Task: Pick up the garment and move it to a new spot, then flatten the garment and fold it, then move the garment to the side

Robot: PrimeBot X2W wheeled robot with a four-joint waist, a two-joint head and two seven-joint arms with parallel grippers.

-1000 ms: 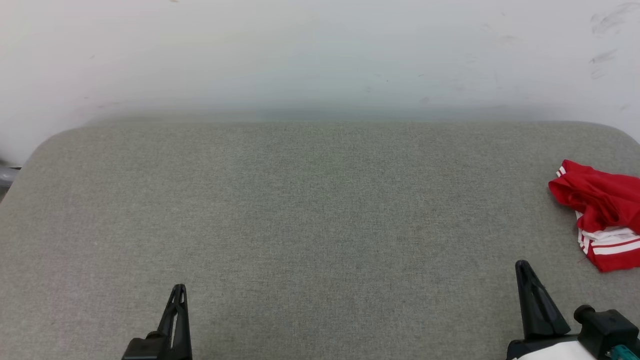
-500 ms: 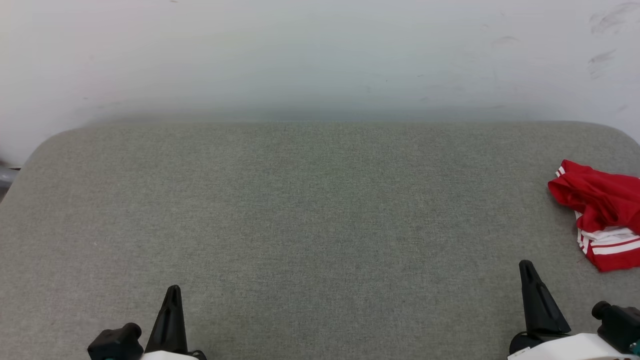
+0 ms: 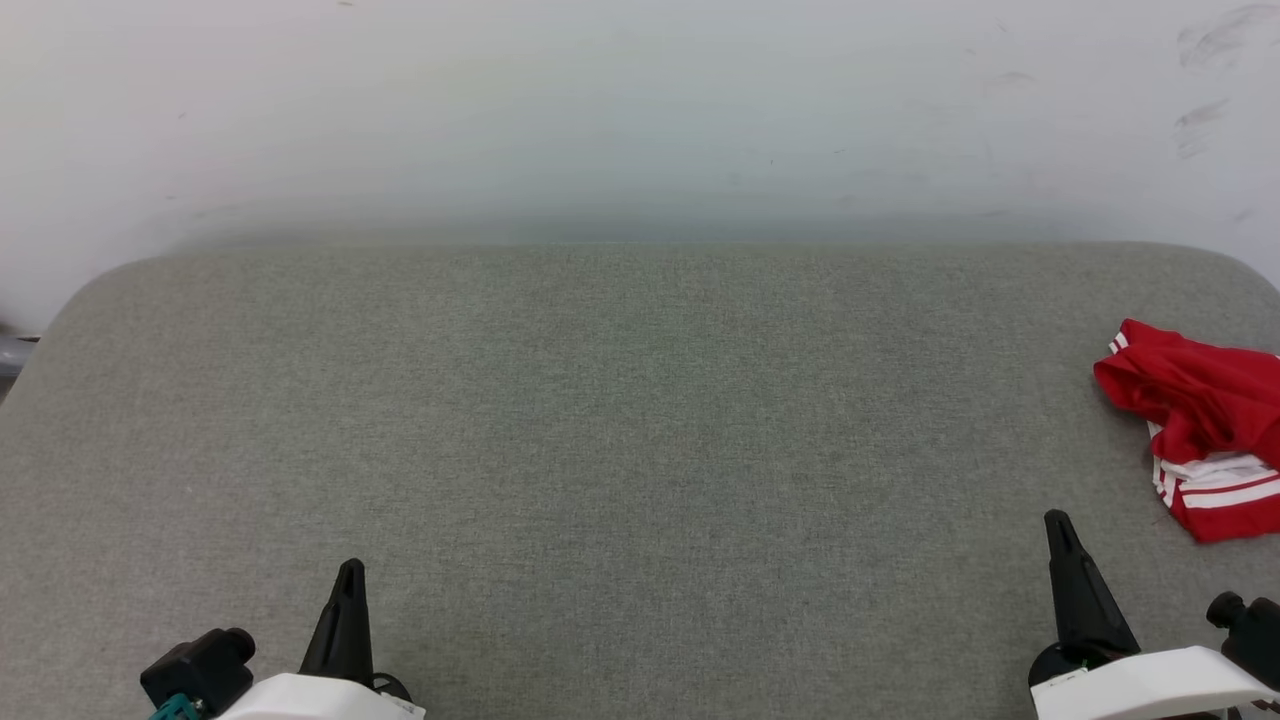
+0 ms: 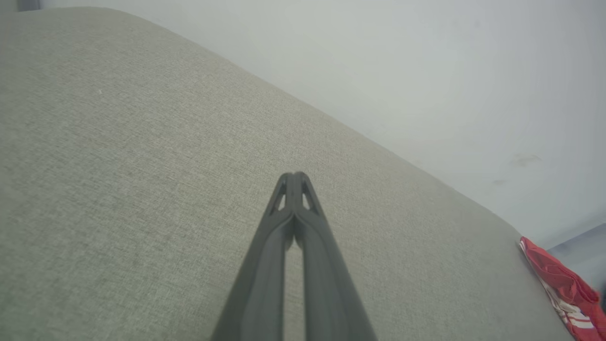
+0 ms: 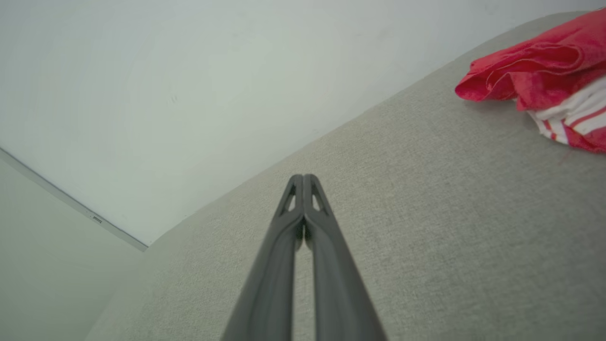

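Note:
The garment (image 3: 1205, 425) lies crumpled at the right edge of the grey cushion, red with white-and-red striped trim, partly cut off by the frame. It appears again as the garment (image 5: 544, 71) at the upper right of the right wrist view and as the garment (image 4: 563, 289) at the lower right of the left wrist view. My right gripper (image 3: 1056, 525) is shut with nothing in it, below and left of the garment and apart from it; in its own view the right gripper (image 5: 303, 177) has tips pressed together. My left gripper (image 3: 350, 572) is shut and empty at the lower left, far from the garment; the left gripper (image 4: 293, 175) shows closed tips.
The grey fabric cushion (image 3: 620, 420) spreads wide across the head view, with rounded far corners. A pale wall (image 3: 640, 110) stands right behind its far edge. A bit of grey floor or pipe (image 3: 15, 350) shows at the far left.
Both arms have shifted slightly, with white forearm shells now in view at the bottom. The right fingertip has moved forward a little. The garment has not moved.

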